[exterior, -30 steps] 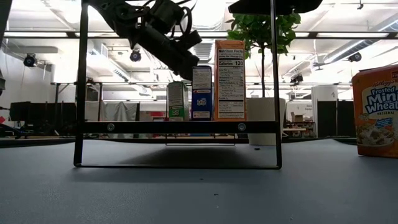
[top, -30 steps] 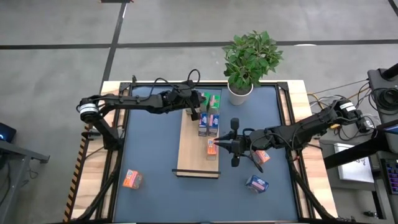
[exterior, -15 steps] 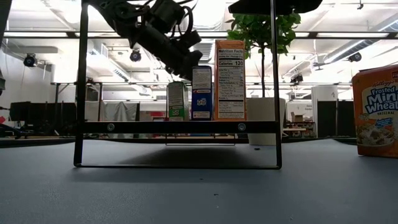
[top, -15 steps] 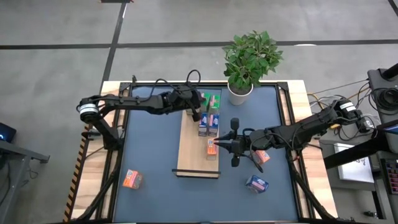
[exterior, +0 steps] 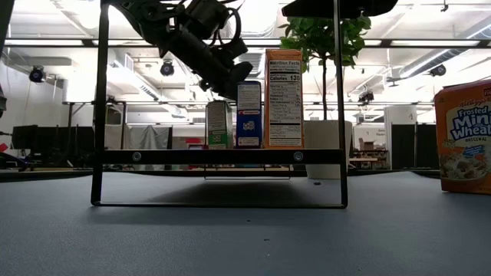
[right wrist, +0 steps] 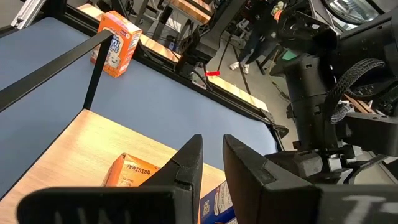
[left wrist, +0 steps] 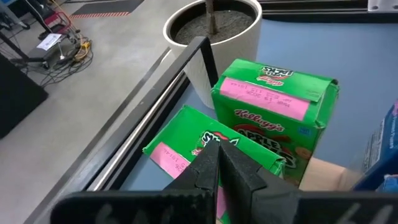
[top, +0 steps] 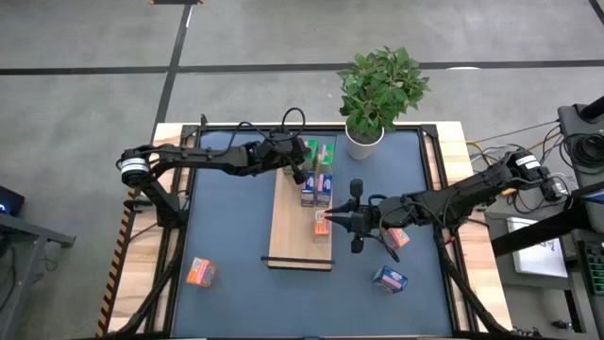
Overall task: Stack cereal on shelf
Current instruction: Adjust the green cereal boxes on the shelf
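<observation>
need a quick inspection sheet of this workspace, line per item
surface: dark blue mat in a wood frame.
job's things: board carries green boxes, blue boxes and an orange box; an orange box, another orange box and a blue box lie on the mat.
clutter: potted plant at the far edge.
grippers: left pincer shut, over the green boxes; right pincer at the board's orange box, grip unclear.
cables: loops on the left arm; bundle at right.
surroundings: grey floor; benches behind.
</observation>
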